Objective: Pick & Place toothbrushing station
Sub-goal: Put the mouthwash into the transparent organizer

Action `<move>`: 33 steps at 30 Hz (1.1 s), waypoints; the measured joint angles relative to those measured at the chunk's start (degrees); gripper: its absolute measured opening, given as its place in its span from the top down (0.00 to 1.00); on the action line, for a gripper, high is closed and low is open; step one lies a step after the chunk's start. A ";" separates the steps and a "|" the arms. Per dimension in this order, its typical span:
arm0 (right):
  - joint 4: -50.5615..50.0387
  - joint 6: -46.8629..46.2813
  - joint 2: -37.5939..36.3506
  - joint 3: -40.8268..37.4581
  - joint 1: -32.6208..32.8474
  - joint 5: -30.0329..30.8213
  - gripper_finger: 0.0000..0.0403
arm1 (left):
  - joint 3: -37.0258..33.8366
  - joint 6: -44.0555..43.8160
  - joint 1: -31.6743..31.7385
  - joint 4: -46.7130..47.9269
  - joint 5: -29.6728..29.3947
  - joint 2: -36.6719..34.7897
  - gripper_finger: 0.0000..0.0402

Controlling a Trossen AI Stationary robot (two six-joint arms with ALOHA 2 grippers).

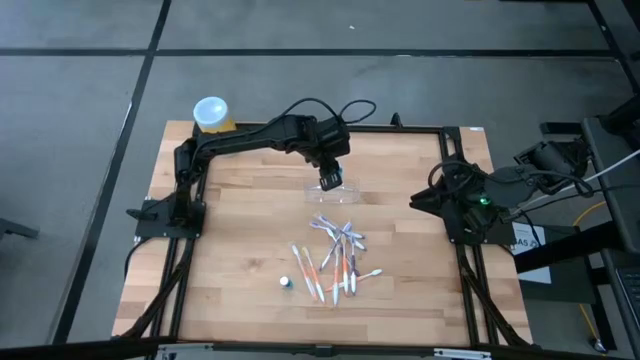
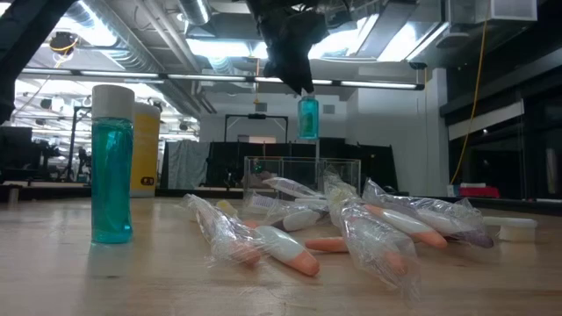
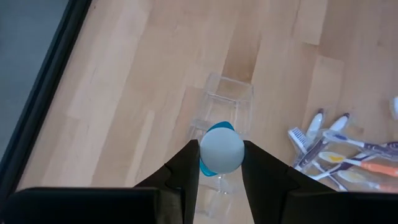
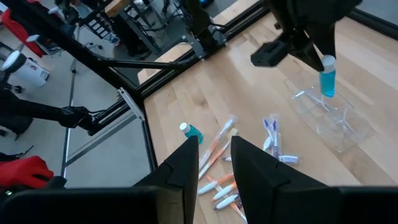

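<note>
The left gripper (image 1: 330,182), jaws clamping a blue bottle (image 2: 307,118), is hovering above the clear toothbrushing station (image 1: 335,192) at frame centre; it should descend plumb into one compartment. Right gripper (image 4: 214,163) is idling, jaws narrowly parted.

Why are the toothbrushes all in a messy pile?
The wrapped toothbrushes lie loose and criss-crossed on the table, not in the clear holder. The left gripper holds a small blue bottle above that holder. Nothing looks spilled or broken.
</note>
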State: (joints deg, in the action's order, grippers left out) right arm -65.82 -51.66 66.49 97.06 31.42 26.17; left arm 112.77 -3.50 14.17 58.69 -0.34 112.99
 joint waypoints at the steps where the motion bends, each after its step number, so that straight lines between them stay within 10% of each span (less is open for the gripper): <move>1: 0.34 0.49 0.04 0.00 0.00 -0.01 0.76 | 0.00 -0.33 -0.33 0.02 -0.53 0.00 0.75; 33: 1.06 -0.49 0.95 0.00 7.36 4.13 0.76 | -13.10 -13.86 -4.06 -11.32 -8.78 0.02 0.75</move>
State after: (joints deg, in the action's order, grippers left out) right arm -64.76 -52.15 67.44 97.06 38.78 30.29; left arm 99.67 -17.36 10.11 47.37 -9.12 113.01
